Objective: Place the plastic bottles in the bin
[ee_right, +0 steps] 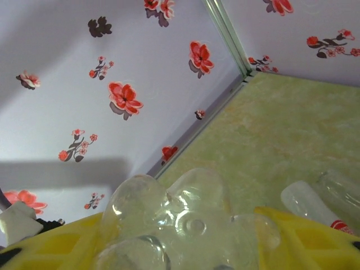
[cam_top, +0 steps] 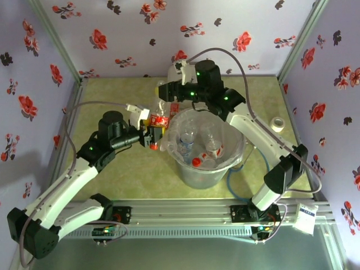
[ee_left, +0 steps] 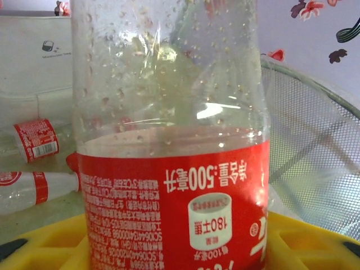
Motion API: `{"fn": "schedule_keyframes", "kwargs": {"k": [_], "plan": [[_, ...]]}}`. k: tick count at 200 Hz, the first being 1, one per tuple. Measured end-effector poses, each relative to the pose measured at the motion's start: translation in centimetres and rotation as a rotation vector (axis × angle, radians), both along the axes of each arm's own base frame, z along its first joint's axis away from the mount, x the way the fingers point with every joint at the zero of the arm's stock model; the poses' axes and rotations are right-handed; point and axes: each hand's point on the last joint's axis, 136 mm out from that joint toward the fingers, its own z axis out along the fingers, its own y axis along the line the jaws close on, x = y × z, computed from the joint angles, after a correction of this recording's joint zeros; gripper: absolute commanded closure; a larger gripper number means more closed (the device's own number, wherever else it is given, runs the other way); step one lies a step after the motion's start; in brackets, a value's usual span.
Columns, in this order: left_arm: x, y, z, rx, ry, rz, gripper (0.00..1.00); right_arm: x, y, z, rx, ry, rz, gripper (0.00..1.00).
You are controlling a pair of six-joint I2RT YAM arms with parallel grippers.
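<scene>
My left gripper (cam_top: 152,135) (ee_left: 174,247) is shut on a clear plastic bottle (cam_top: 159,120) (ee_left: 169,169) with a red-and-white label, held on its side just outside the left rim of the bin (cam_top: 236,160). The bin's translucent wall (ee_left: 315,169) rises to the right of that bottle. Several plastic bottles (cam_top: 188,140) lie inside the bin. My right gripper (cam_top: 164,90) (ee_right: 185,242) sits behind the bin's far-left rim. Its yellow fingers (ee_right: 304,236) press on both sides of the lobed base of a clear bottle (ee_right: 191,219).
Two labelled bottles (ee_left: 36,138) (ee_left: 34,188) lie on the table to the left, in front of a white box (ee_left: 34,56). Another clear bottle (ee_right: 315,202) lies right of my right gripper. A tape roll (cam_top: 278,124) sits far right, and a blue cable (cam_top: 236,171) runs by the bin.
</scene>
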Motion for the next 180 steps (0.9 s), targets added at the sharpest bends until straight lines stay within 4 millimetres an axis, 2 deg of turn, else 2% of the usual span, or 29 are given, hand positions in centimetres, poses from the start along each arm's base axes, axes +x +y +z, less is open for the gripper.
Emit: {"fn": "schedule_keyframes", "kwargs": {"k": [4, 19, 31, 62, 75, 89, 104, 118, 133, 147, 158, 167, 180], "plan": [[0.0, 0.0, 0.0, 0.0, -0.001, 0.0, 0.44, 0.0, 0.0, 0.0, -0.002, -0.004, 0.002, 0.48], [0.0, 0.0, 0.2, 0.005, -0.013, -0.004, 0.13, 0.0, -0.2, 0.3, 0.0, -0.014, -0.005, 0.51], [0.1, 0.0, 0.4, 0.003, -0.024, -0.004, 0.01, 0.0, -0.5, 0.9, 0.003, -0.029, -0.013, 0.55], [0.1, 0.0, 1.5, -0.019, -0.055, 0.002, 0.0, 0.1, -1.8, 4.0, 0.033, -0.105, -0.047, 0.59], [0.3, 0.6, 2.3, -0.028, -0.057, 0.041, 0.0, 0.3, -3.3, 5.9, 0.055, -0.158, -0.081, 0.61], [0.3, 1.3, 3.9, -0.043, -0.077, 0.079, 0.0, 0.4, -6.0, 8.7, 0.082, -0.231, -0.149, 0.62], [0.5, 1.7, 6.3, -0.07, -0.114, 0.112, 0.01, -0.4, -9.5, 12.2, 0.112, -0.328, -0.231, 0.63], [1.0, 1.6, 7.7, -0.081, -0.132, 0.13, 0.0, -2.2, -12.9, 15.2, 0.13, -0.42, -0.307, 0.65], [1.7, 0.7, 7.6, -0.069, -0.123, 0.129, 0.0, -4.8, -15.6, 17.5, 0.138, -0.5, -0.358, 0.67], [2.5, -0.7, 6.4, -0.039, -0.09, 0.115, 0.0, -6.6, -17.1, 18.1, 0.12, -0.524, -0.377, 0.67], [3.2, -1.8, 4.7, 0.001, -0.059, 0.105, 0.0, -7.5, -17.7, 17.7, 0.083, -0.513, -0.374, 0.7], [3.6, -2.4, 3.2, 0.041, -0.034, 0.102, 0.0, -7.8, -17.8, 16.8, 0.045, -0.492, -0.363, 0.72], [4.2, -2.8, 1.4, 0.095, -0.004, 0.105, 0.0, -7.8, -17.6, 14.2, -0.038, -0.434, -0.333, 0.75]]}}
